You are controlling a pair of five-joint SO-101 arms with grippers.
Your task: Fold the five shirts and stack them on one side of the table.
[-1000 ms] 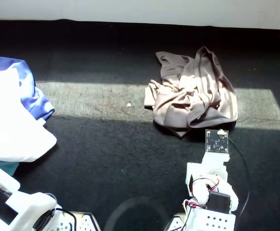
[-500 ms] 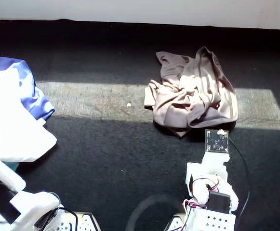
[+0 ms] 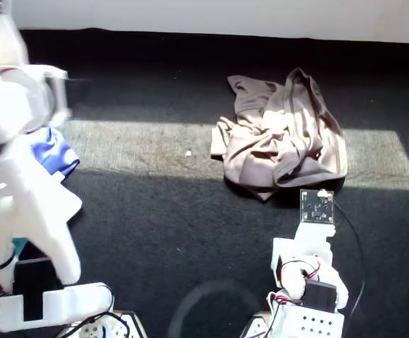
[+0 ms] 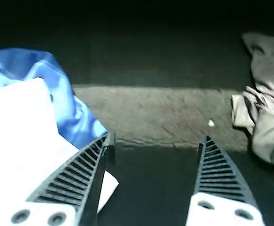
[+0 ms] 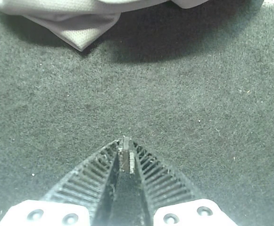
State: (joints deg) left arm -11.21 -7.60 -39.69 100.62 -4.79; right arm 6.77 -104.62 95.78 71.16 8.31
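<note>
A crumpled beige shirt (image 3: 281, 137) lies at the far right-centre of the dark table. A blue shirt (image 3: 53, 151) and a white shirt (image 4: 23, 127) are heaped at the left edge, with a bit of teal cloth (image 3: 17, 246) under them. My left arm (image 3: 21, 141) stands tall over that heap. Its gripper (image 4: 157, 138) is open and holds nothing, hanging above the table between the blue shirt (image 4: 56, 94) and the beige shirt (image 4: 269, 117). My right arm (image 3: 310, 260) rests at the near edge, its gripper (image 5: 126, 141) shut and holding nothing, just short of the beige shirt's hem (image 5: 80, 19).
A sunlit band (image 3: 148, 144) crosses the dark table from left to right. A small white speck (image 3: 188, 153) lies in it. A pale wall (image 3: 225, 14) runs along the far edge. Bare table stretches between the two shirt heaps.
My left arm has swung up from the near-left corner and now towers over the blue and white shirts. The right arm and the beige shirt have not moved.
</note>
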